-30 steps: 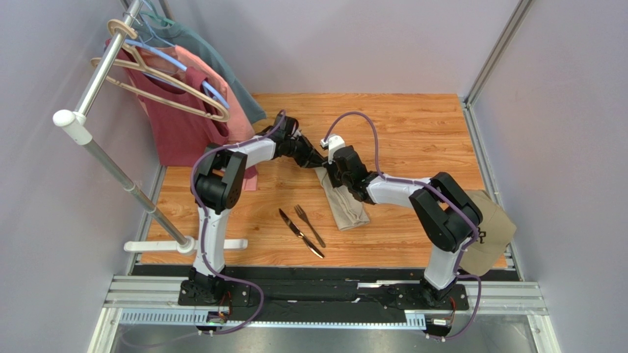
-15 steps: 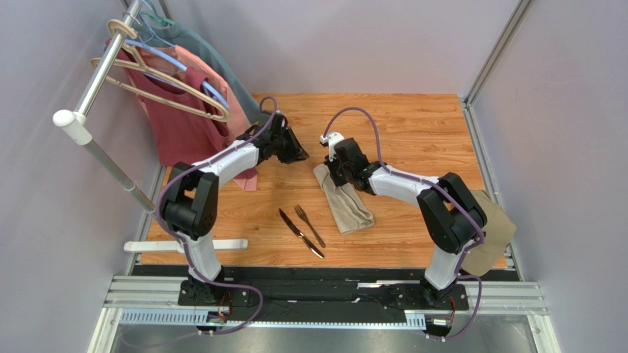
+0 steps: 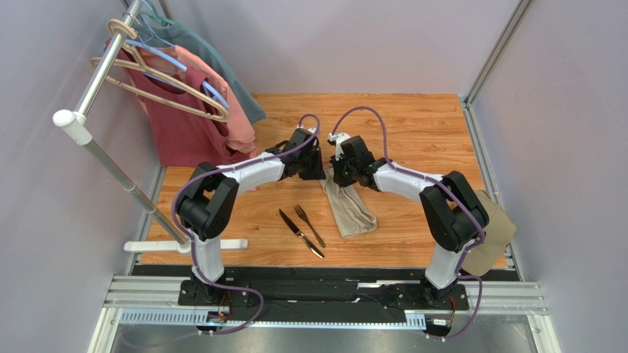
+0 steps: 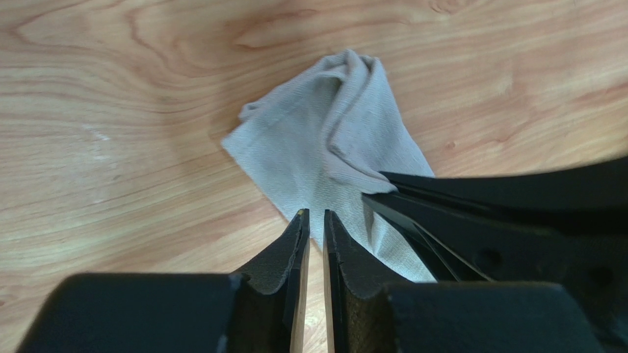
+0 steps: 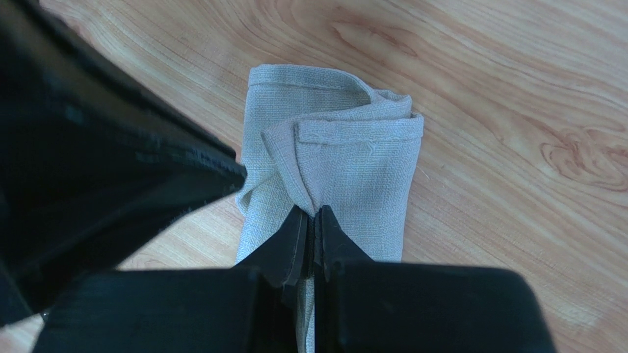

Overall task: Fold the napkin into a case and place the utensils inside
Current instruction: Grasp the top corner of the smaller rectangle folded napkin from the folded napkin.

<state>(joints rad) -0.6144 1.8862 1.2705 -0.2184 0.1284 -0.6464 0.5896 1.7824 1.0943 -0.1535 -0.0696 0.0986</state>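
— Where's the napkin (image 3: 354, 212)?
— Middle of the bench (image 3: 420, 125), folded into a narrow strip. It lies just right of the fork (image 3: 309, 226) and knife (image 3: 301, 234), apart from both.
— And the right hand (image 5: 312, 220)?
— Its fingers are pinched tight on a raised fold at the strip's upper end.
— The left hand (image 4: 315, 220)?
— Almost closed, with only a thin slit between the fingers. Its tips sit over the napkin's edge, with nothing visibly caught between them.

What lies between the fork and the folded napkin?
Nothing: only bare wooden table separates the fork from the napkin, as the top external view shows.
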